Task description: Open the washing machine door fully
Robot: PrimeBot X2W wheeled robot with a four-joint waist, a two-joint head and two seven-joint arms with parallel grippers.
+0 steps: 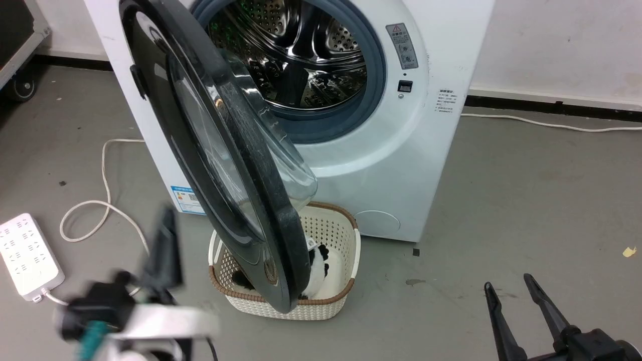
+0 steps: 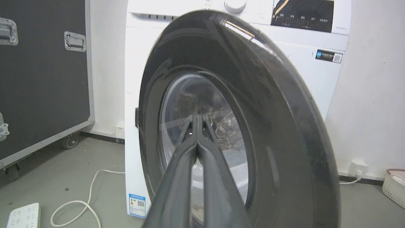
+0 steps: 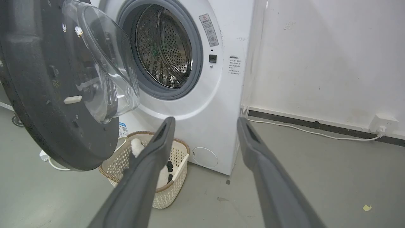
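Note:
The washing machine [image 1: 401, 165] stands with its door [image 1: 281, 240] swung out on the left hinge, the black rim's edge facing me. The clear glass bowl [image 3: 104, 72] bulges toward the steel drum [image 1: 301, 55]. My left gripper [image 1: 165, 215] is blurred at the lower left, just left of the door's outer face. In the left wrist view its fingers [image 2: 196, 118] are shut together with nothing between them, pointing at the door [image 2: 278, 126]; I cannot tell whether they touch it. My right gripper [image 1: 516, 291] is open at the lower right, well away from the machine, with its fingers [image 3: 164, 133] spread.
A cream wicker-rimmed basket [image 1: 351, 260] holding a black-and-white soft item sits on the floor under the door's lower edge. A white power strip [image 1: 27, 255] and looping cable [image 1: 105, 175] lie to the left. A black wheeled case [image 2: 41, 79] stands further left. Grey floor spreads to the right.

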